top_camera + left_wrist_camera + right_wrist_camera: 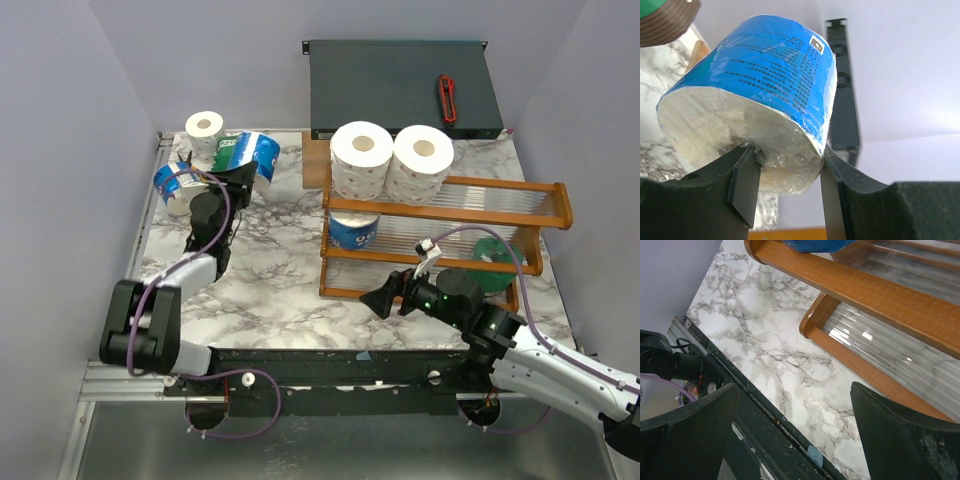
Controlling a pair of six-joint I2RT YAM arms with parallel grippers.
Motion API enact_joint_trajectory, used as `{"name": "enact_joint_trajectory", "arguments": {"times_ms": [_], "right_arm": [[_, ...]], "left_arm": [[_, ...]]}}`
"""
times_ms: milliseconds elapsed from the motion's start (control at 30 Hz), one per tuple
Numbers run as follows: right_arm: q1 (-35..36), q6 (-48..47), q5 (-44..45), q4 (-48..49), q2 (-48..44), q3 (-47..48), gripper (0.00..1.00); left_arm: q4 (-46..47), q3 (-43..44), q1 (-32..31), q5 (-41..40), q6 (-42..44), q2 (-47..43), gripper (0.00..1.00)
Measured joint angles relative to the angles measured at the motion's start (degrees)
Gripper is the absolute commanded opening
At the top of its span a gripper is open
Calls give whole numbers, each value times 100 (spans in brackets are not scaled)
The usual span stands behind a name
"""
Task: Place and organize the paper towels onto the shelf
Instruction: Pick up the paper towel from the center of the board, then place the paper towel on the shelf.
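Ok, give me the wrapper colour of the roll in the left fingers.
Blue wrapper on the roll, with dark print; best in the left wrist view.

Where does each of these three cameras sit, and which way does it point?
Top external: fixed above and behind the arms, looking down on the marble table and shelf; both arms show.
Left wrist: on the left arm, looking along the left gripper, clamped on a blue-wrapped roll.
Right wrist: on the right arm, looking down at table and lower shelf rails past the open right gripper.
Shared: top and right wrist both show the shelf; top and left wrist, the held roll.
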Motion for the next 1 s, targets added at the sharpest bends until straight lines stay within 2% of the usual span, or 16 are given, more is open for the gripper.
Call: {"name": "enact_joint_trajectory", "arguments": {"times_ms": [133, 367, 467, 667, 800, 1000], "right_arm": [[0, 0, -157, 96, 57, 9, 97], [0, -22, -435, 269, 127, 199, 97], [0, -81, -448, 254, 103, 372, 97], [0, -205, -549, 33, -66, 614, 97], [0, -297, -697, -223, -28, 780, 97], [0, -317, -879, -396, 260, 1054, 97]], "left_arm": [[-195, -680, 166, 389, 79, -1320, 15], [-1722, -817, 291, 1926, 658, -3230, 10], [-2909, -861, 306, 2391, 1193, -4360, 10], [-4776, -863, 369, 2485, 2087, -6245, 10], [-5396, -837, 372, 2564, 2459, -6743, 10], [-6116, -839, 293, 2664, 2839, -6682, 10]]}}
